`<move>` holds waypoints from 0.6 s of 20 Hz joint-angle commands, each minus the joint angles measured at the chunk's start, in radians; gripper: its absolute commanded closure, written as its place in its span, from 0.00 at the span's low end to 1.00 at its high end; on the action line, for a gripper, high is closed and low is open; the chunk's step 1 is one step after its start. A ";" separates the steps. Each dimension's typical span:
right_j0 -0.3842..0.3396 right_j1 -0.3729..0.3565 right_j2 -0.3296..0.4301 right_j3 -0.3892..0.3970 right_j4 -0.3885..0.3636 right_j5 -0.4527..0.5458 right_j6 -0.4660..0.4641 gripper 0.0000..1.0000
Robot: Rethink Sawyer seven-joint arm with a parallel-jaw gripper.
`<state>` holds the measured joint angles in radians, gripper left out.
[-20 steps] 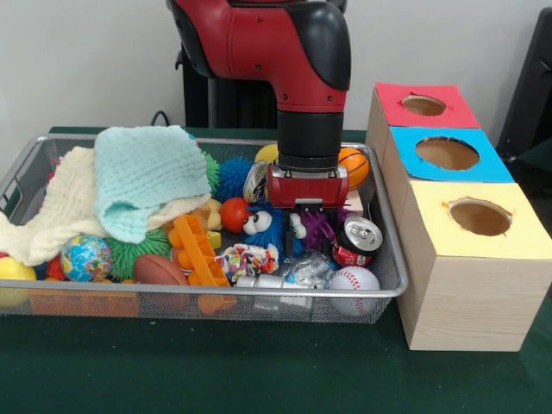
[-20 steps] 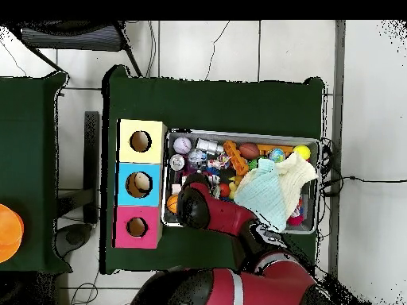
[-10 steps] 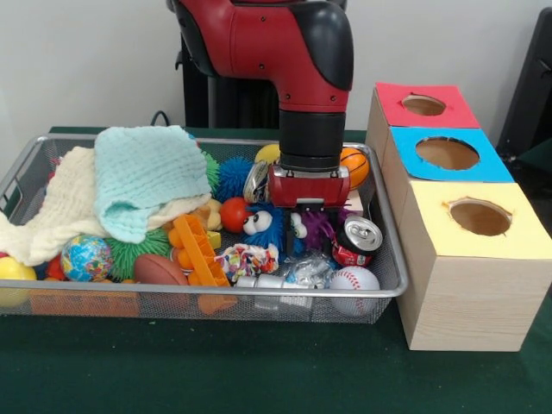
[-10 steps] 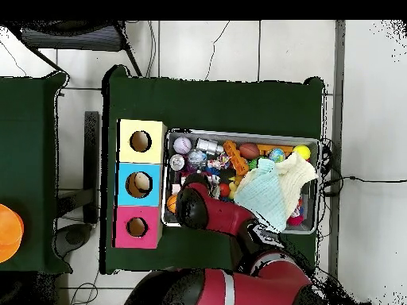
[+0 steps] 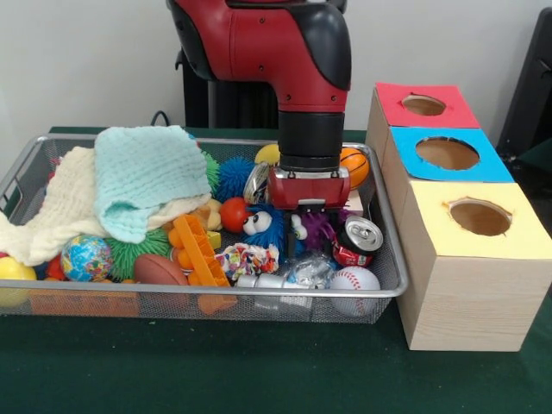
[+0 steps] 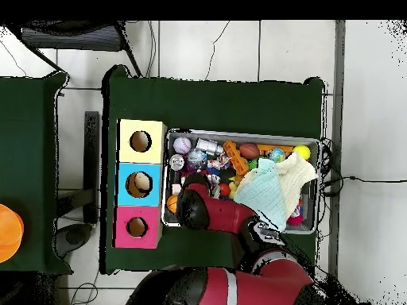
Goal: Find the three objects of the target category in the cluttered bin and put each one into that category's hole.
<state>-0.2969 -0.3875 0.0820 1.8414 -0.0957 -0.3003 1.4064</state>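
The silver wire-mesh bin [image 5: 216,293] holds a heap of toys, balls and cans. My gripper [image 5: 308,210] hangs at a tilt in the bin's right half, low over a blue fuzzy toy with eyes [image 5: 261,226] and a purple fuzzy toy [image 5: 316,229]. Its tips are sunk among the toys. A red can [image 5: 355,240], a baseball [image 5: 354,280], a crushed silver can [image 5: 304,271] and a small basketball [image 5: 354,166] lie close by. In the overhead view the arm [image 6: 195,208] covers the gripper above the bin [image 6: 238,135].
Three wooden boxes with holes stand right of the bin: red-topped [image 5: 424,105], blue-topped [image 5: 448,153], yellow-topped [image 5: 477,217]. A teal cloth [image 5: 142,177] and a cream cloth [image 5: 53,211] cover the bin's left half. A globe ball [image 5: 85,257], a football [image 5: 159,269] and an orange toy [image 5: 195,250] lie in front.
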 commanded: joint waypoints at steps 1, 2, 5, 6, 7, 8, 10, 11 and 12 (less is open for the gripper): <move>-0.028 0.039 0.094 -0.126 -0.058 -0.149 0.210 0.00; -0.025 0.038 0.089 -0.127 -0.059 -0.171 0.217 0.00; -0.007 0.036 0.067 -0.145 -0.057 -0.217 0.215 0.00; 0.003 0.028 0.058 -0.155 -0.039 -0.157 0.195 0.00; 0.021 0.027 0.033 -0.162 -0.023 -0.153 0.182 0.00; 0.044 0.021 0.002 -0.167 0.004 -0.136 0.169 0.00; 0.080 0.014 -0.051 -0.172 0.042 -0.118 0.155 0.00; 0.096 0.011 -0.075 -0.174 0.058 -0.111 0.150 0.00; 0.110 0.010 -0.097 -0.174 0.071 -0.119 0.150 0.00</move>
<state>-0.2392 -0.3847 0.0361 1.8244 -0.1162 -0.3455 1.4064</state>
